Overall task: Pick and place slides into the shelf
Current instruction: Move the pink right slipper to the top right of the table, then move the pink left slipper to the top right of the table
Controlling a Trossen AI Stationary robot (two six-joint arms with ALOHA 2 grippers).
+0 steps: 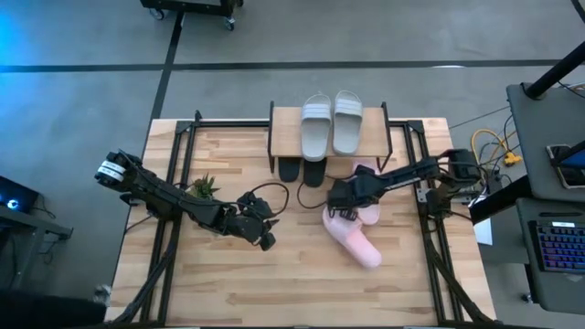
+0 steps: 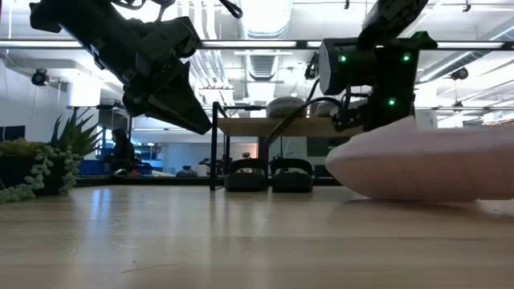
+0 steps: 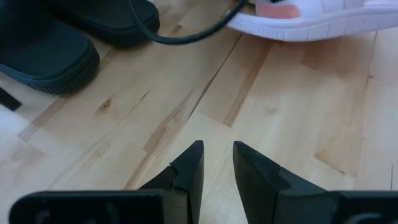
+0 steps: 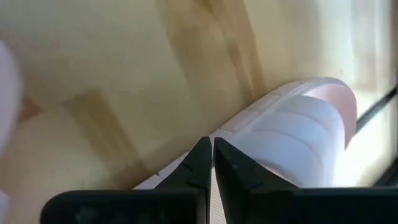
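The shelf (image 1: 283, 137) stands at the table's far middle. Two grey slides (image 1: 316, 128) (image 1: 347, 121) lie on its top board. Two black slides (image 1: 289, 169) (image 1: 313, 172) sit beneath it with their toes sticking out. One pink slide (image 1: 355, 239) lies slanted on the table. The second pink slide (image 1: 367, 172) lies partly under my right arm. My right gripper (image 1: 340, 196) (image 4: 211, 149) is shut above the pink slides, over a sole edge (image 4: 180, 165). My left gripper (image 1: 265, 238) (image 3: 217, 155) is open with a narrow gap and hovers over bare wood left of the pink slides. My right gripper has its shut fingertips pointing down over the side edge of a pink slide's sole (image 4: 249, 127), beside the strap (image 4: 305, 134). I cannot tell whether they touch it. My left gripper touches nothing.
A small potted plant (image 1: 203, 187) stands by the left arm. A dark cable (image 1: 274, 192) loops over the table between the left gripper and the black slides. Black frame rails run along both table sides. Bare wood lies toward the near edge.
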